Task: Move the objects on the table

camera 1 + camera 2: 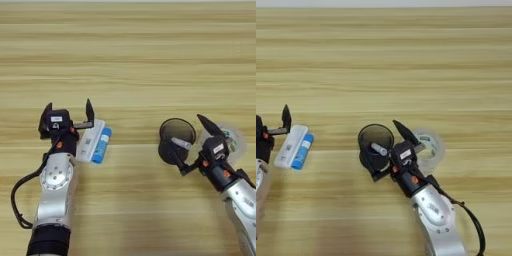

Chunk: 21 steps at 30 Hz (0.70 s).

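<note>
A: Where's everything?

B: Lower right, the right gripper (192, 145) straddles the mesh cup (176, 141), jaws spread, tape roll (234, 137) just behind. Lower left, the left gripper (68, 114) gapes beside the white stick (90, 140) and blue tube (102, 145).

A: Risk?

B: Closing could tip the cup.

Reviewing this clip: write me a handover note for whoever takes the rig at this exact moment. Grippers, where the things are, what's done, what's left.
Left gripper: open, fingers spread, beside the white stick device; holds nothing.
Right gripper: open, one finger in or over the black mesh cup, the other over the tape roll; not clamped.
Blue tube lies right against the white device's side. Cup and tape roll sit side by side on the table.
Done: nothing is lifted.
Left: close on an object and move it; no target place is visible.
</note>
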{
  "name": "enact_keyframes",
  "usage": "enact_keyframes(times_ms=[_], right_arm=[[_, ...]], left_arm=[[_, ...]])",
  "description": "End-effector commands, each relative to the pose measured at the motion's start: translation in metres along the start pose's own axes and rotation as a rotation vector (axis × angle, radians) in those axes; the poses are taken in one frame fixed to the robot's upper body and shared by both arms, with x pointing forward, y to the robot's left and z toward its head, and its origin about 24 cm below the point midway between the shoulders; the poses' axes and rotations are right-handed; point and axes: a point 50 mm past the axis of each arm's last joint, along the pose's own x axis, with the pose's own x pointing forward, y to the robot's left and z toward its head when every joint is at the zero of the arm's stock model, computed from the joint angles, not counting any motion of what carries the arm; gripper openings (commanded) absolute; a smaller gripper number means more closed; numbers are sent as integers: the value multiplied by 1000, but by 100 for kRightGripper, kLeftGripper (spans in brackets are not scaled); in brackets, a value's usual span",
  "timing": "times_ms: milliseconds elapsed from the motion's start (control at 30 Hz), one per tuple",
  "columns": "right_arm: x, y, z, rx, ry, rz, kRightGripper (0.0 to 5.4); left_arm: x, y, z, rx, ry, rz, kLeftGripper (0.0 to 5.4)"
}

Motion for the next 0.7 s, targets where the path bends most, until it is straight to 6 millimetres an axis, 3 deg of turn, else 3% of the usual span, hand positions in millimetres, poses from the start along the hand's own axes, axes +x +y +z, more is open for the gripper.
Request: enact_keyframes(times_ms=[33,700], right_arm=[[0,0,-5,-10,37,8,540],[1,2,-13,-15,80,23,540]], left_arm=[[1,-2,0,8,4,-4,538],[1,-3,-2,11,11,-11,538]])
